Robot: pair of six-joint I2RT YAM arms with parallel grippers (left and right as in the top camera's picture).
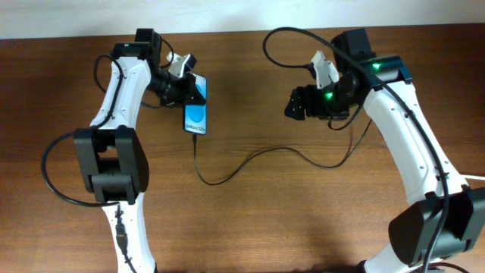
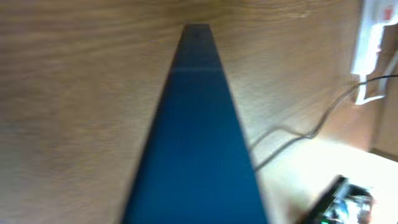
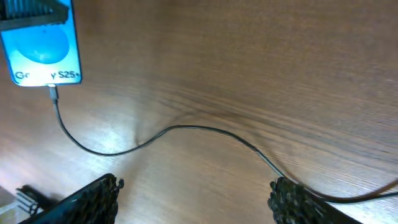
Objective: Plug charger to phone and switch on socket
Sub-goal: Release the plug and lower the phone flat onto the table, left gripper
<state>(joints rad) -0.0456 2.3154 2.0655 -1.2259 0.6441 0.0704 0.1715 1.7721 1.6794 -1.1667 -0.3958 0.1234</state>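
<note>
The phone (image 1: 195, 115) is held above the wooden table with its blue screen up; it also shows in the right wrist view (image 3: 42, 51) and, blurred, fills the left wrist view (image 2: 196, 143). My left gripper (image 1: 180, 85) is at the phone's far end and looks shut on it. The charger, a thin black cable (image 1: 254, 157), has its plug tip (image 3: 52, 93) seated in the phone's near end. It runs right across the table (image 3: 205, 130). My right gripper (image 1: 298, 105) is open and empty above the table (image 3: 196, 202), right of the phone. The white socket (image 2: 367, 40) shows only in the left wrist view.
The charger cable loops over the middle of the table and passes under my right gripper's right finger (image 3: 298, 199). My right arm (image 1: 409, 129) spans the right side. A thick black robot cable (image 1: 57, 178) hangs beside the left arm's base.
</note>
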